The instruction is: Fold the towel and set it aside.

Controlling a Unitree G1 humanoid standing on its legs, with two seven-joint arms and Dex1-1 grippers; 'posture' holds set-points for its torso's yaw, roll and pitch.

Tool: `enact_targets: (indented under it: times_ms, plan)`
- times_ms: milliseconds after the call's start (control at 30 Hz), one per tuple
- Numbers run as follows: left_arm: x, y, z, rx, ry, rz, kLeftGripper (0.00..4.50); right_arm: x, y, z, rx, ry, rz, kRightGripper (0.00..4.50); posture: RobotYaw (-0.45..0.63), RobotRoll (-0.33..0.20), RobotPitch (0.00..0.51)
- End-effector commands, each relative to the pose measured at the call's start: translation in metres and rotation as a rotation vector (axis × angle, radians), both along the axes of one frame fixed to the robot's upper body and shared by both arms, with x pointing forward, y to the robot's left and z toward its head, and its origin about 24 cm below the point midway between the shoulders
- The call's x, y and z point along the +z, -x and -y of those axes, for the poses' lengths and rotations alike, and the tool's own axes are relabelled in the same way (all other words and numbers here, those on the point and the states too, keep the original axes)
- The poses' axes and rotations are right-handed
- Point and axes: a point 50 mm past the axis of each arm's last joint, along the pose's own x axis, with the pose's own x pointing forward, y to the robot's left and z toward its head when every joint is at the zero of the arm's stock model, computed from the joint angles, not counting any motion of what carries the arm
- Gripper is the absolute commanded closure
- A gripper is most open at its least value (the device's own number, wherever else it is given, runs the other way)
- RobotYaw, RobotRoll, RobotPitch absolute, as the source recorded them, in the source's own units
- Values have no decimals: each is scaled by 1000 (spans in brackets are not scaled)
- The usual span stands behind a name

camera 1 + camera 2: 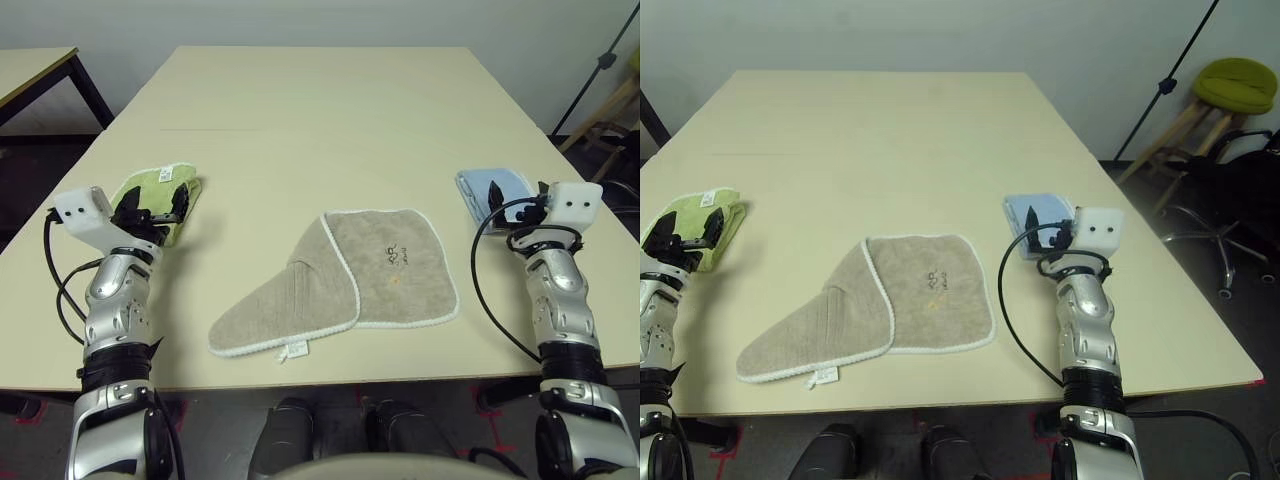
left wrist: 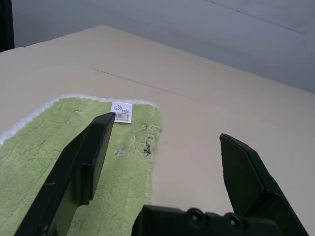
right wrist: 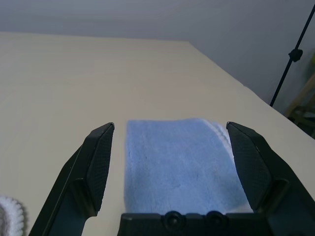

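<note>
table [image 1: 300, 100]: pale, bears three cloths
towel [image 1: 400, 270]: mid-table near the front edge, partly folded with one flap turned over, not yet set aside
left gripper [image 2: 165, 147]: spread wide, empty, over lime-green towel [image 1: 150, 190]
right gripper [image 3: 170, 147]: spread wide, empty, over light-blue towel [image 3: 172, 162]

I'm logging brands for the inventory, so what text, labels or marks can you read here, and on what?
Beige towel: a small dark printed mark, too small to read.
Beige towel's white tag at its near edge: blank or too small to tell.
Green towel: a white tag with a small blue logo, tiny print and a barcode, none of it legible.
Blue towel: no text seen.
</note>
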Motion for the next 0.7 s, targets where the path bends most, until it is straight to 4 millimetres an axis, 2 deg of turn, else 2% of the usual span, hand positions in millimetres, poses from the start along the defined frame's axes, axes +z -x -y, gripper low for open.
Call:
enact_targets:
  times_ms: [33,200,300,400,533,633,700]
  plan:
    - [-13,3,-2,8,11,-31,26,0,1,-5,12,0,-4,0,69,0,55]
    - [-9,1,3,-24,6,2,26,15,-3,-8,63,0,20,0,96,0,64]
    - [-2,3,5,-99,-29,12,26,28,-7,-16,192,2,6,0,95,0,53]
    - [5,5,2,-166,-30,29,26,35,-11,-21,306,-74,-73,0,77,0,33]
    - [18,9,2,-333,-17,34,26,47,-15,-22,397,24,-200,0,83,0,31]
    - [27,4,-2,-384,-41,45,26,48,-20,-20,482,73,-292,0,150,0,36]
    - [33,2,5,-511,-64,15,26,44,-24,-19,537,90,-391,0,150,0,38]
